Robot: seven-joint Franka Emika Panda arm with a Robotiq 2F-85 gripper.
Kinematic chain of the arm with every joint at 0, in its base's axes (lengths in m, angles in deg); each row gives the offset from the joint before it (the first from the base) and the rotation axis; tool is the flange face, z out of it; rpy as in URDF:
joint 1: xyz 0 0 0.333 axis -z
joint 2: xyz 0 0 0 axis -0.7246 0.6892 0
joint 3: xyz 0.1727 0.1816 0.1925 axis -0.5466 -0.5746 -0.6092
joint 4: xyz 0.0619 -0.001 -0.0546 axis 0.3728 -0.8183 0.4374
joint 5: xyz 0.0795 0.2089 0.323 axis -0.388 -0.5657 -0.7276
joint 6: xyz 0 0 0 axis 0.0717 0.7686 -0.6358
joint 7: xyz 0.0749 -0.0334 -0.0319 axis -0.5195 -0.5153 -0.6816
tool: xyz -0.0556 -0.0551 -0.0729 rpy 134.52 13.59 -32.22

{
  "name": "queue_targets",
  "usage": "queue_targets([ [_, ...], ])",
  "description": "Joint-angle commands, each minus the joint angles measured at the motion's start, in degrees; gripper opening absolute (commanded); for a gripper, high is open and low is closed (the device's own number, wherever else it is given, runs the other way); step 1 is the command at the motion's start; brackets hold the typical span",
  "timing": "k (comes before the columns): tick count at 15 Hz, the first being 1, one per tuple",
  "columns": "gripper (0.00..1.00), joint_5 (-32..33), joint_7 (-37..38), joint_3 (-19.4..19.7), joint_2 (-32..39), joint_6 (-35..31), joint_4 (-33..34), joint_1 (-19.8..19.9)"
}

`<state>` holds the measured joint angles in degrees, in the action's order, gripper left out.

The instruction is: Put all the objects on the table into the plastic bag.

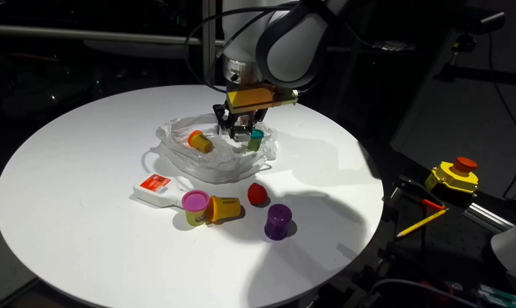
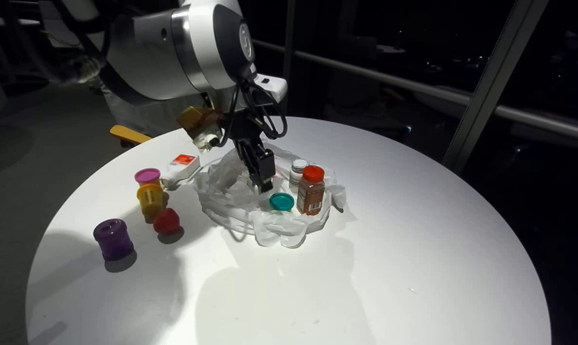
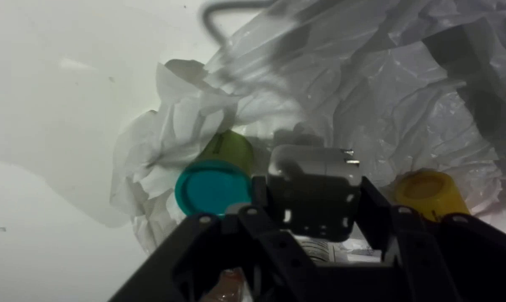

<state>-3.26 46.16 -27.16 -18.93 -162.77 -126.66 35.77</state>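
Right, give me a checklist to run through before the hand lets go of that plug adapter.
1. Hand closed on plug adapter: ok, gripped from both sides in the wrist view.
2. Plastic bag open below: ok.
3. Plug adapter touching the bag's floor: cannot tell.
4. Hand clear of teal-lidded tub: cannot tell; they look close.
5. Everything bagged: not ok; white bottle, pink-lidded tub, yellow-lidded tub, red object and purple container are outside.

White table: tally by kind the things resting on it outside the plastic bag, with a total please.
Tubs: 2 (pink-lidded tub, yellow tub)
White bottle: 1
Red rounded object: 1
Purple container: 1
Total: 5
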Motion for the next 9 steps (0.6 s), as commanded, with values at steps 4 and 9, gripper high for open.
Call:
queue_targets([
  [4,0.27,-3.37,0.37,5.56,8.66,-0.15,10.55,-5.63],
  [9,0.98,-0.54,1.01,9.7,4.58,3.22,6.37,-11.84],
])
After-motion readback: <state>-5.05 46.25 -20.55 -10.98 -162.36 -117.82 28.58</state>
